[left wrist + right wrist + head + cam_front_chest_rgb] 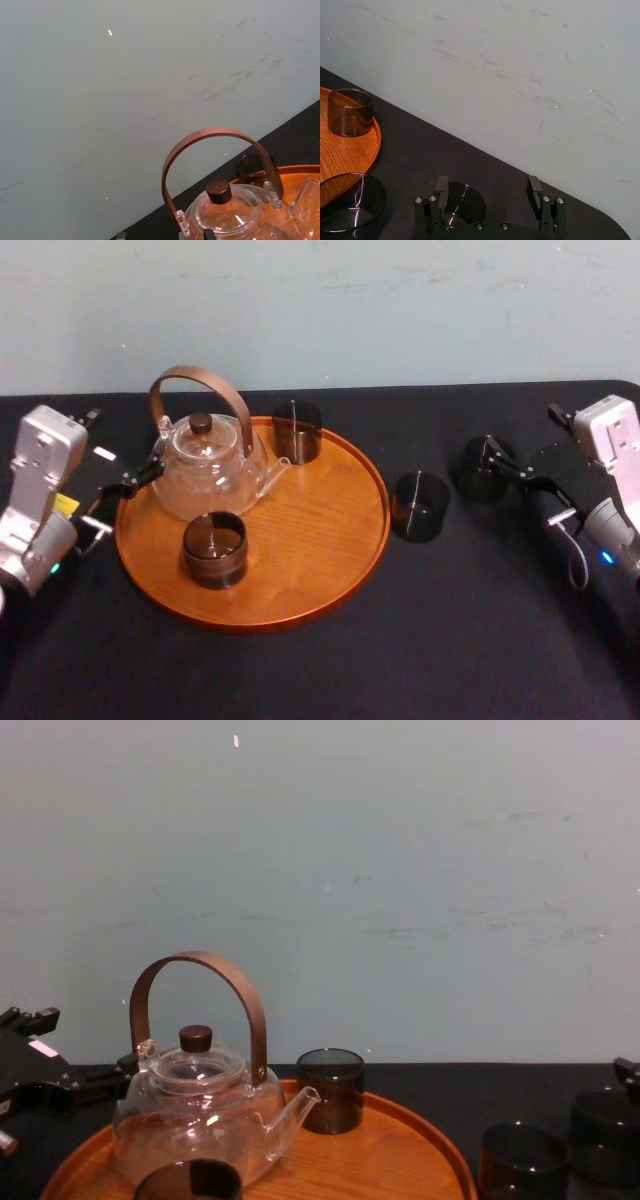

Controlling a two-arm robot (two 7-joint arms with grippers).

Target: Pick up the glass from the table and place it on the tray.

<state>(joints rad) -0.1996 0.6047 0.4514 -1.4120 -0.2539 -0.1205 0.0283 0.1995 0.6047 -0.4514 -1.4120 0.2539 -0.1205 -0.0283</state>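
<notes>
Smoky glass (464, 204) sits below the spread right claw's left finger (left claw (135, 480) idles near the table's (400, 650) left edge); closing won't grip it.

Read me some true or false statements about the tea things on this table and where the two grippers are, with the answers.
1. The back glass and the front glass both stand on the tray. True.
2. The teapot stands on the bare table. False: it stands on the tray.
3. The near glass and the far glass stand on the table, right of the tray. True.
4. The right gripper is shut on a glass. False: it is open at the far glass.
5. The left gripper is beside the teapot. True.
</notes>
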